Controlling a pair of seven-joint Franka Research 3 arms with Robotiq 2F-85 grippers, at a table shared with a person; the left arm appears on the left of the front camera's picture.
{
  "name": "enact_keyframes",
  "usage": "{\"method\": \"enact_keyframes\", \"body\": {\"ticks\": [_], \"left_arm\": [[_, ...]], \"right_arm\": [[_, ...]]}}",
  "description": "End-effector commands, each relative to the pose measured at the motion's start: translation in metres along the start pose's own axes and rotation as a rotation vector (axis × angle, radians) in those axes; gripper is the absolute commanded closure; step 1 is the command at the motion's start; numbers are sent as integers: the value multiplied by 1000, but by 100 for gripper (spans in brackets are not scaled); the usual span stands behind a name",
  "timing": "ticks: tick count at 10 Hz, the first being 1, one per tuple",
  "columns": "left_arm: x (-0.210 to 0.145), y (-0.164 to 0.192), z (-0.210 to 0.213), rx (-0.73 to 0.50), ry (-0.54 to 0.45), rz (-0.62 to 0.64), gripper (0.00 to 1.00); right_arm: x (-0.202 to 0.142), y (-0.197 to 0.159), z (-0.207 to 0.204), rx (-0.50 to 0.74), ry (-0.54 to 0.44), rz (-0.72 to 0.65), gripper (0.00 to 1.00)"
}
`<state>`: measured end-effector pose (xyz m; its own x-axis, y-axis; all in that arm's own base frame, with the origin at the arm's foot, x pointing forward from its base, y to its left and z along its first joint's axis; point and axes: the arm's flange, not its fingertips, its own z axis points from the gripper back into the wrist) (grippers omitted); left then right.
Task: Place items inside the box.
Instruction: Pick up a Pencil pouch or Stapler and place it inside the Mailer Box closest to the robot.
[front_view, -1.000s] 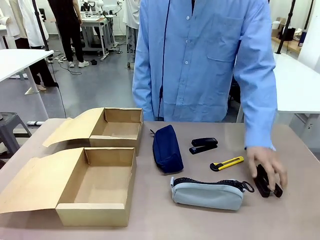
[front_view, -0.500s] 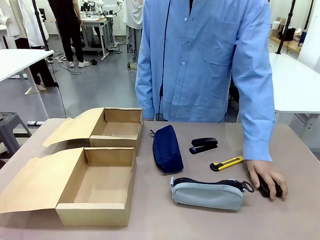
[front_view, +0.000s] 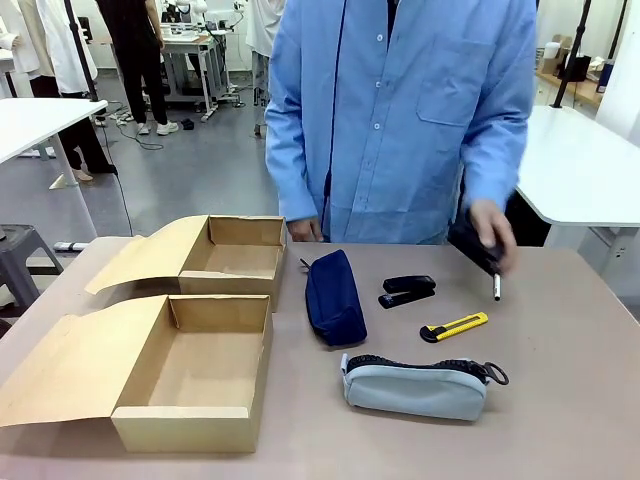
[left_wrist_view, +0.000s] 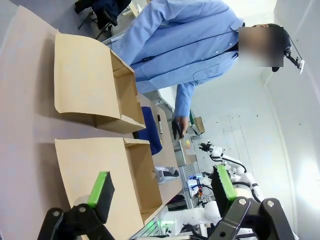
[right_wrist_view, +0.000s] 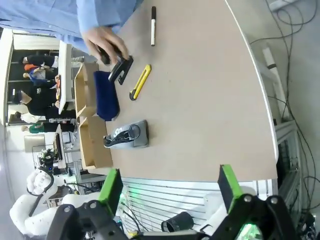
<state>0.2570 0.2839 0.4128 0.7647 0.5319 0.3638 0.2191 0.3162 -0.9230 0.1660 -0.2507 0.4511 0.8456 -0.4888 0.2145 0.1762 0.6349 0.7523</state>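
Two open cardboard boxes stand at the table's left, the near box (front_view: 190, 370) and the far box (front_view: 235, 255), both with nothing inside. A navy pouch (front_view: 335, 297), a black stapler (front_view: 408, 290), a yellow-and-black knife (front_view: 454, 327) and a grey pouch (front_view: 415, 388) lie to their right. The person's hand (front_view: 488, 228) holds a second black stapler (front_view: 472, 246) above the far right of the table. My left gripper (left_wrist_view: 162, 186) is open, well back from the boxes (left_wrist_view: 85, 85). My right gripper (right_wrist_view: 170, 189) is open off the table's edge, far from the grey pouch (right_wrist_view: 127, 135) and knife (right_wrist_view: 140, 81).
A black pen (front_view: 496, 288) lies at the far right, below the person's hand. The person in a blue shirt (front_view: 400, 120) stands at the far edge. Bare tabletop (front_view: 580, 400) stretches along the right and front.
The person's hand closed on the black stapler at the table's right front and lifted it up and back toward the far edge. Only my right gripper has moved, sideways and down.
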Motion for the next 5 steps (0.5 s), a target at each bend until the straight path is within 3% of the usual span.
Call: {"method": "enact_keyframes", "body": {"ticks": [1, 3, 5], "left_arm": [[1, -1, 0, -21, -13, -25, 0], [1, -1, 0, -21, -13, -25, 0], [1, -1, 0, -21, -13, -25, 0]], "right_arm": [[-9, 19, -21, 41, 27, 30, 0], [-16, 94, -67, 32, 127, 82, 0], [-39, 176, -127, -68, 239, 107, 0]]}}
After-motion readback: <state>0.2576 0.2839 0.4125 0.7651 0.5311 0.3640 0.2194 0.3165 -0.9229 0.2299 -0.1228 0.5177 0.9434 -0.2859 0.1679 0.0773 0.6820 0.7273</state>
